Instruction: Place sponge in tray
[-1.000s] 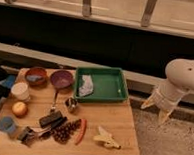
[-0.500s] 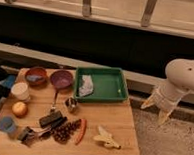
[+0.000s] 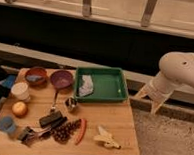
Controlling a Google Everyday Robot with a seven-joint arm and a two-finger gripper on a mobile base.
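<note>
A green tray (image 3: pixel 112 85) sits at the back right of the wooden table (image 3: pixel 112 120). A pale grey sponge (image 3: pixel 86 85) lies inside the tray against its left wall. My gripper (image 3: pixel 150 98) hangs off the table's right side, to the right of the tray and apart from it, pointing down. It is open and holds nothing. The white arm (image 3: pixel 181 70) rises above it at the right edge of the view.
Left of the tray are a purple bowl (image 3: pixel 62 79) and a brown bowl (image 3: pixel 36 75). A white cup (image 3: pixel 20 90), an orange (image 3: pixel 19 108), a small metal cup (image 3: pixel 71 104), a red chili (image 3: pixel 80 131) and a banana (image 3: pixel 108 138) are spread over the table.
</note>
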